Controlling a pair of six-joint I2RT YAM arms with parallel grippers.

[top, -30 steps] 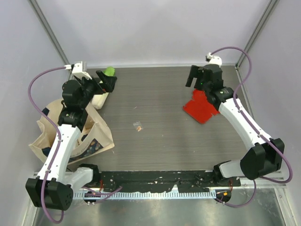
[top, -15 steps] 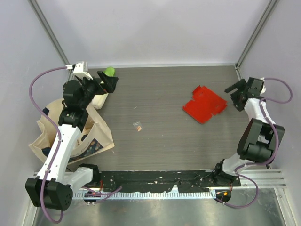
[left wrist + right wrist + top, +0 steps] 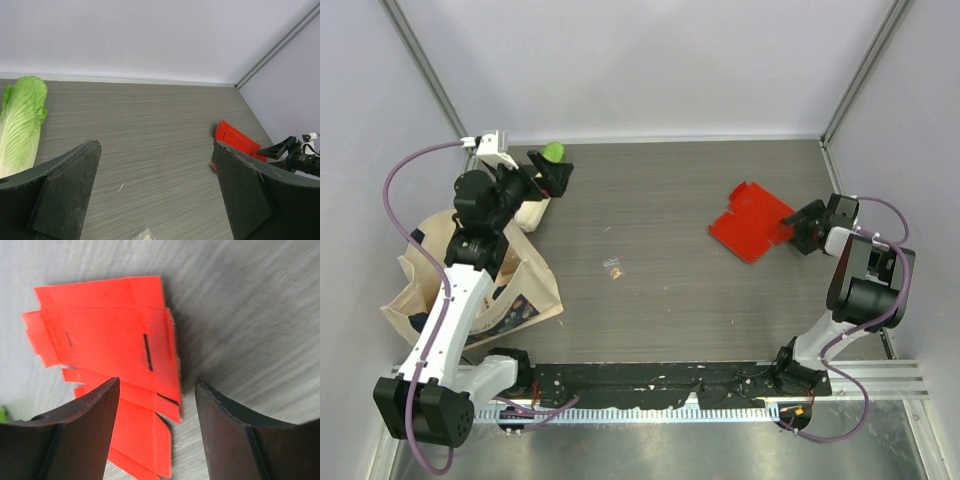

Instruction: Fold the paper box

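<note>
1. The box [image 3: 110, 335] is bright red thin card and is not folded yet. It is a flat sheet with straight creases, two short slits and small tabs at its edges.
2. It lies on the table [image 3: 660, 200], just under and ahead of the right pincer [image 3: 157, 390]. One edge of the sheet runs through the gap between the two fingers.
3. The right pincer stands open and holds nothing. Its fingers are broad, dark and matte. I cannot tell whether they touch the card.
4. The left pincer [image 3: 156, 150] is spread wide and empty. The box is well apart from it, far ahead and to its right. A head of Chinese cabbage lies well below and beyond its left finger.
5. The table is grey with a fine streaked grain and looks smooth.
6. I judge the card to be very light and flexible. It should bend easily along the creases, but it may crumple or tear at the slits and tabs if it is squeezed hard.
7. A flat sheet gives little to grip from above, and I expect it to slide on the table when it is pushed.
8. The edge nearest the right pincer casts a thin shadow, so it seems a little lifted. This outer flap, away from the slits, is probably the best place to take hold, with the other pincer pressing the middle panel down.
</note>
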